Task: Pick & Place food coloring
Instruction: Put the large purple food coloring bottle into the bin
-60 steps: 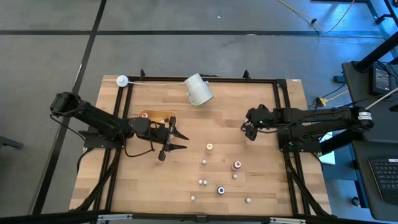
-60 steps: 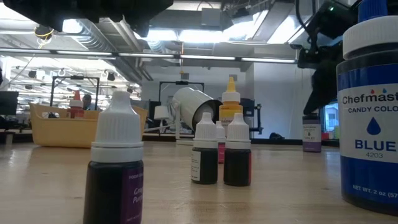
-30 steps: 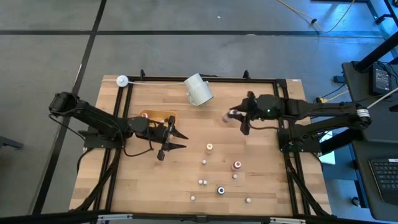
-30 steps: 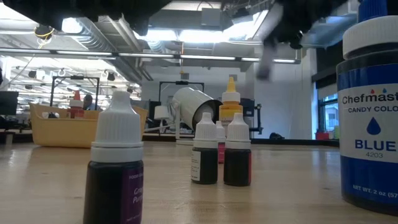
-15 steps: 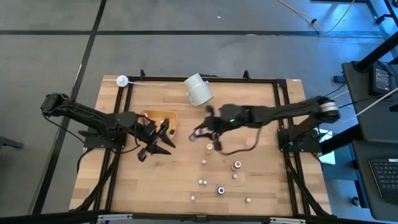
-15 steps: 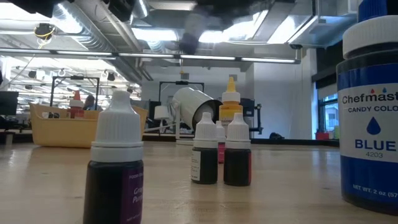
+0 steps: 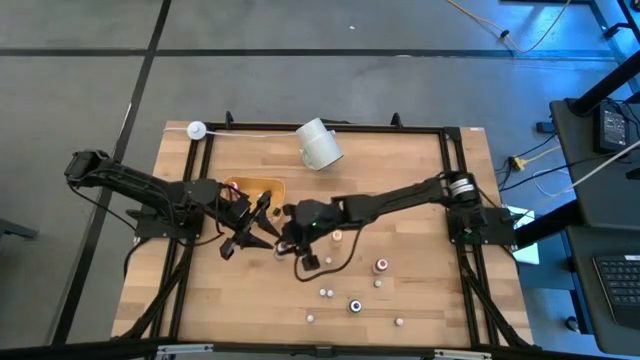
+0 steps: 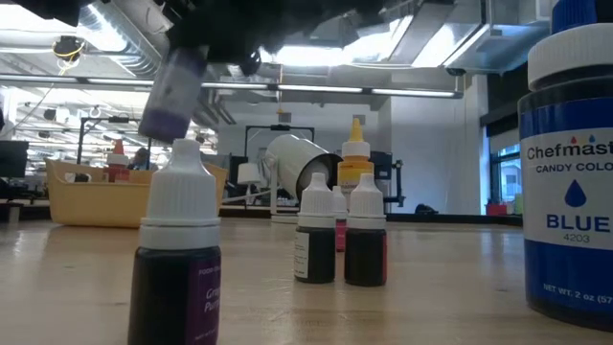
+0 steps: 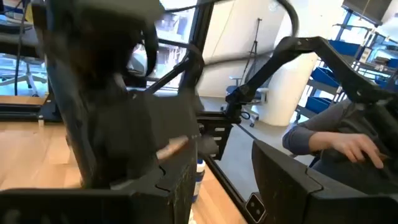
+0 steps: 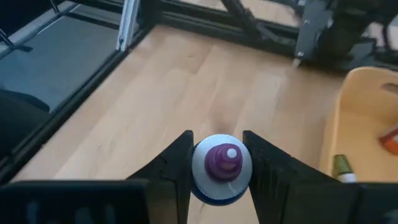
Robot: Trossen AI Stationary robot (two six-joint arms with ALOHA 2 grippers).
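Note:
My right gripper [image 10: 221, 163] is shut on a small food coloring bottle [image 10: 222, 165] with a purple cap and white collar. In the high view it [image 7: 285, 240] hangs over the table's middle left, just off the near right corner of the yellow tray [image 7: 258, 190]. The low view shows that bottle [image 8: 170, 94] tilted in the air. My left gripper [image 7: 255, 228] stands open beside the tray, close to the right gripper, holding nothing. More food coloring bottles [image 7: 337, 237] [image 7: 355, 305] stand upright on the wood near the front right. My right gripper pinches the bottle's upper body at the white collar [image 10: 200, 167] between its two fingers, one on each side. The fingers slant down from the table's right side. The bottle is lifted clear of the table and tilted, its purple body [image 8: 165, 115] below the fingers.
A white cup [image 7: 320, 145] lies on its side at the far edge. The tray [image 10: 367, 118] holds a few small bottles [image 10: 341, 167]. A black frame [image 7: 440, 130] rims the table. In the left wrist view a person's hand [image 9: 357, 148] shows beyond the table.
My right gripper has swept from the table's far right toward the left and upward, carrying the bottle clear of the table, and now hangs beside the tray. My left gripper has drawn back a little toward the left edge, risen slightly and rolled, staying open.

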